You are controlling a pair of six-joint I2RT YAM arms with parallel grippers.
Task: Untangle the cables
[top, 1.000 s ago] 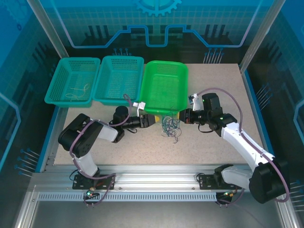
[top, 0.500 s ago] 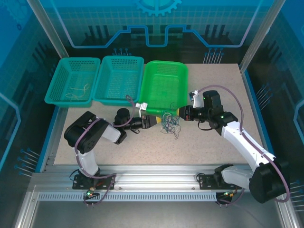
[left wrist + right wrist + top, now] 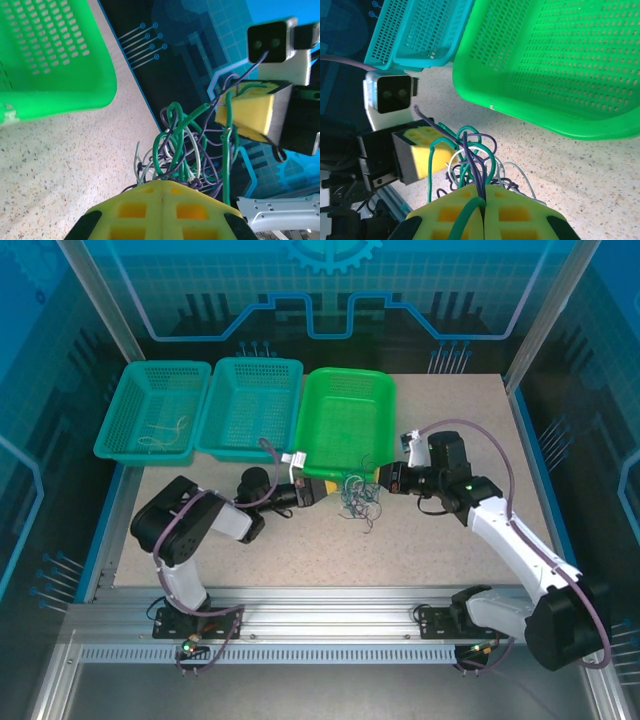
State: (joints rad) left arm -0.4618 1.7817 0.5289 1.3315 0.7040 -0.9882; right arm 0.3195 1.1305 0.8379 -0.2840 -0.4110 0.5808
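- The left hand is fully closed, its yellow fingers pressed flat together. Strands of the cables run into its tips, so it grips one side of the bundle.
- The right hand is also fully closed. A purple strand and a green strand are pinched in the seam between its fingers.
- Both hands sit just in front of the near wall of the green basket. The left hand is below the basket's near-left corner and the right hand is below its near-right corner.
- The cables form a knot of green, purple and white loops. The knot is strung between the two hands, just in front of the green basket's near wall and over the speckled tabletop.
- Two teal baskets stand in a row to the left of the green basket.
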